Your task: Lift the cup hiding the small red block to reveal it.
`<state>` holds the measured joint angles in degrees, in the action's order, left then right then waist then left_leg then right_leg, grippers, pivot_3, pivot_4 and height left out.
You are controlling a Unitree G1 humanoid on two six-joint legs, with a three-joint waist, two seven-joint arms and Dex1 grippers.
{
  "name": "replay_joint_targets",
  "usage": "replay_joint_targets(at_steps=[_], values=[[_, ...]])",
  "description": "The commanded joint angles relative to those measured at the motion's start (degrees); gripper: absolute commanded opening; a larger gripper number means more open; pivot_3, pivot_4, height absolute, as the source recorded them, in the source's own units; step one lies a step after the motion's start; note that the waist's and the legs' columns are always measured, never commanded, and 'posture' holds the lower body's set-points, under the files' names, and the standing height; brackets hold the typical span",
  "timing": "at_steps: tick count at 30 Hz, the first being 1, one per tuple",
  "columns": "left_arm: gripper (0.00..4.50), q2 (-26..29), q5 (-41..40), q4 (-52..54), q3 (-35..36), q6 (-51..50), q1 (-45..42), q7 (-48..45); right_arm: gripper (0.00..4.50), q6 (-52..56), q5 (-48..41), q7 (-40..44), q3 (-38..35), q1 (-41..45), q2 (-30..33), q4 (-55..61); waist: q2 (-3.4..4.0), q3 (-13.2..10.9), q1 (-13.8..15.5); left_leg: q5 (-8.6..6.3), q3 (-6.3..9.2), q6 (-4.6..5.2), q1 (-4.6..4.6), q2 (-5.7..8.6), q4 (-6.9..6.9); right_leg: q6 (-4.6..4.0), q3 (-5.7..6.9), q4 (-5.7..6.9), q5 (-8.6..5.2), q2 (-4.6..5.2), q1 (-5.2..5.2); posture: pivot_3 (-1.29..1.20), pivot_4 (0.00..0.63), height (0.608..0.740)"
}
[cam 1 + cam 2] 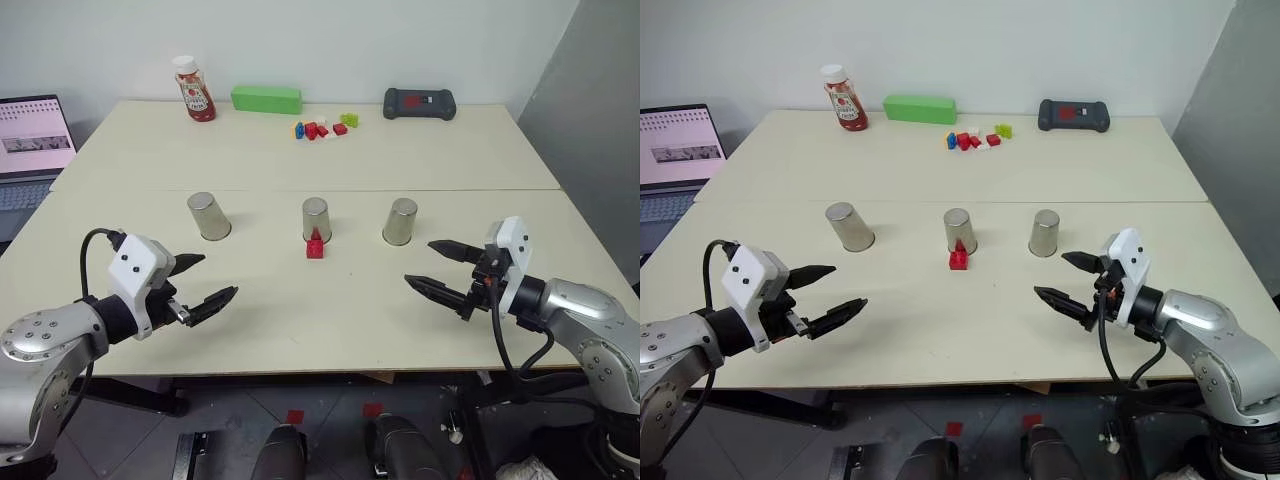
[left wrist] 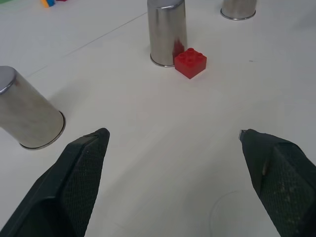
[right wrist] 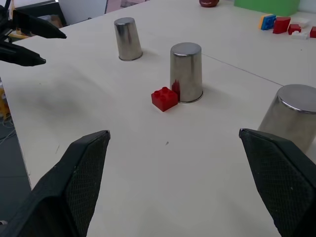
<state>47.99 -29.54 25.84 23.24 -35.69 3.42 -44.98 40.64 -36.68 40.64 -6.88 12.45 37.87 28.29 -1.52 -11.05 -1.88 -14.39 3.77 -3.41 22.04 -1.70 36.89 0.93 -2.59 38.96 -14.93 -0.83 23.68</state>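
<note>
Three alike silver cups stand upside down in a row across the table: a left one (image 1: 209,216), a middle one (image 1: 316,220) and a right one (image 1: 400,221). The small red block (image 1: 315,247) lies uncovered on the table, close against the near side of the middle cup (image 2: 167,32). My left gripper (image 1: 220,275) hovers open near the front left, short of the left cup. On the front right, my right gripper (image 1: 418,262) is open too, just short of the right cup. Neither holds anything.
At the back stand a ketchup bottle (image 1: 194,90), a green box (image 1: 266,99), a cluster of coloured bricks (image 1: 320,128) and a black controller (image 1: 419,103). A laptop (image 1: 35,140) sits off the table's left edge. A seam (image 1: 480,190) crosses the table behind the cups.
</note>
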Motion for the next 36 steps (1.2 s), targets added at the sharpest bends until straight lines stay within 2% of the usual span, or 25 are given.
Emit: replay_joint_targets(at_steps=[1, 22, 36], values=[[4.50, 0.7, -0.3, 0.4, 2.2, 0.7, -0.5, 0.2, 4.46, -0.5, -0.7, -0.1, -0.8, 0.3, 0.2, 1.4, 0.00, 0.0, 0.0, 0.00, 0.00, 0.00, 0.00, 0.00, 0.00, 0.00, 0.00, 0.00, 0.00, 0.00, 0.00, 0.00, 0.150, 0.740], [4.50, 2.3, -1.2, 2.6, 1.8, -4.5, -1.1, 1.9, 4.46, -0.8, -0.8, 2.3, -0.1, 0.0, 0.7, 0.8, 0.00, 0.0, 0.0, 0.00, 0.00, 0.00, 0.00, 0.00, -0.01, 0.00, 0.00, 0.00, 0.00, 0.00, 0.01, 0.00, 0.150, 0.740], [4.50, 0.8, -1.8, 3.3, 3.0, -2.1, 0.0, 1.3, 4.46, -0.6, -1.8, 2.4, 0.0, -0.3, 0.4, 1.1, 0.00, 0.0, 0.0, 0.00, 0.00, 0.00, 0.01, 0.00, -0.01, 0.00, 0.00, -0.01, -0.01, 0.00, 0.01, 0.00, 0.150, 0.740]])
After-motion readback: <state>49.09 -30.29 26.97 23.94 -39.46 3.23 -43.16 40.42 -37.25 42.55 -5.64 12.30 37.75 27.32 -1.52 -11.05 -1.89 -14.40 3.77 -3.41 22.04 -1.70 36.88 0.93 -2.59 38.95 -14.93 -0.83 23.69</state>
